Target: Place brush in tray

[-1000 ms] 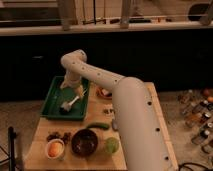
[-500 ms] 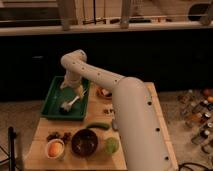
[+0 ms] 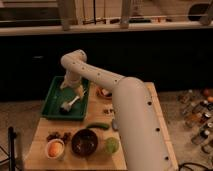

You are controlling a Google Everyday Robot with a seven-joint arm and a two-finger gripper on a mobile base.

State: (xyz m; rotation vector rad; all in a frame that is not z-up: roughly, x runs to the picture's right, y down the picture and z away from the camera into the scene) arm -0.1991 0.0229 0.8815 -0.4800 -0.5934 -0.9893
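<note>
The pale brush [image 3: 69, 104] lies inside the dark-green tray [image 3: 54, 98] at the table's back left, its grey head toward the front. My gripper [image 3: 79, 92] hangs over the tray's back half, at the handle end of the brush. My white arm [image 3: 125, 105] reaches in from the lower right across the table.
A round dark brown bowl [image 3: 84, 141] stands at the table's front, with a small bowl holding an orange thing [image 3: 54, 148] to its left and a green fruit [image 3: 112, 145] to its right. A green cucumber [image 3: 98, 126] lies mid-table. Bottles [image 3: 197, 112] stand at the right.
</note>
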